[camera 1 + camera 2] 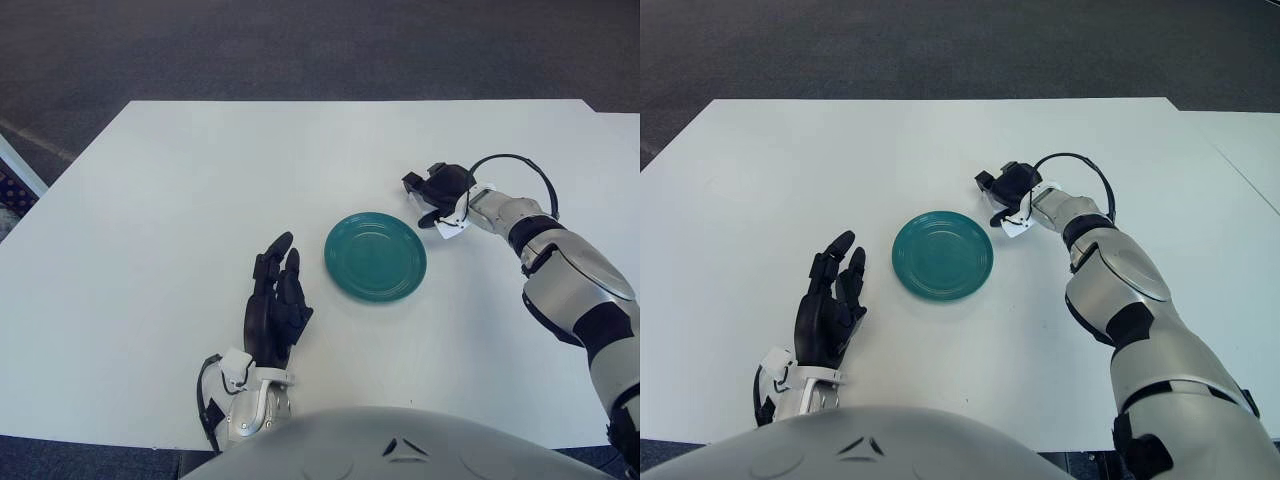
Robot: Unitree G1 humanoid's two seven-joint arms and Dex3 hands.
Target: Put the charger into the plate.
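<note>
Charger (452,225) sits out past the upper right rim of the plate (376,257), a small white block peeking from under the right hand (438,190), and so much of it is covered that its long axis and heading cannot be told from either view. The black fingers (428,185) are curled down around it, closed on the white body, with the hand low at the table (180,200) surface; whether the charger is lifted clear or still touching the tabletop cannot be told. The teal plate lies flat and bare near the middle of the white table, just beside that hand on its left, with only a thin strip of tabletop between rim and charger. Wide open white surface runs all around the plate: plenty toward the far edge, plenty to the left, and a clear band toward the robot's body. The right arm reaches forward from the lower right, forearm angled inward toward the plate, a black cable (525,165) looping above the wrist. The left hand (277,305) shows near the bottom, left of the plate, fingers stretched forward and relaxed, holding nothing.
</note>
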